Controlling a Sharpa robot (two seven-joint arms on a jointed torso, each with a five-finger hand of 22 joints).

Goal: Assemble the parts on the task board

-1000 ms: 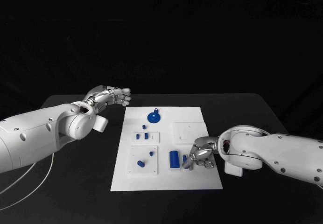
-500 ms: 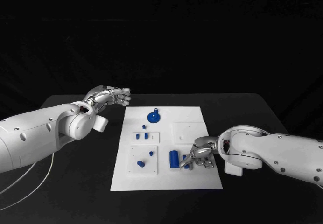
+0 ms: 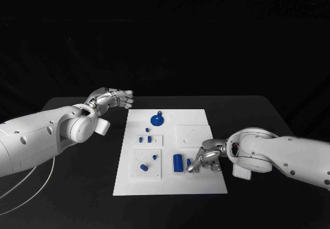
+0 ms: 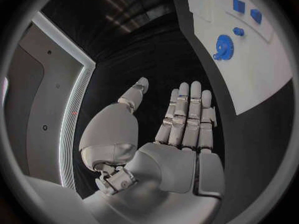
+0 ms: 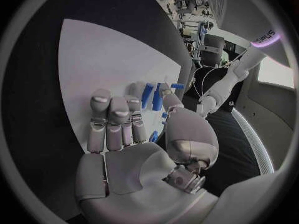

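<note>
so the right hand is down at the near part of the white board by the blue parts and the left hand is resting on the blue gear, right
Not quite. The left hand is off the task board, beyond its far left corner, touching nothing; the head view shows the blue gear lying alone. The right hand is as you say.

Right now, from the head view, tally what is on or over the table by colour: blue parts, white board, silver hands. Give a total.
Blue parts: 8
White board: 1
Silver hands, left hand and right hand: 2
Total: 11
</note>
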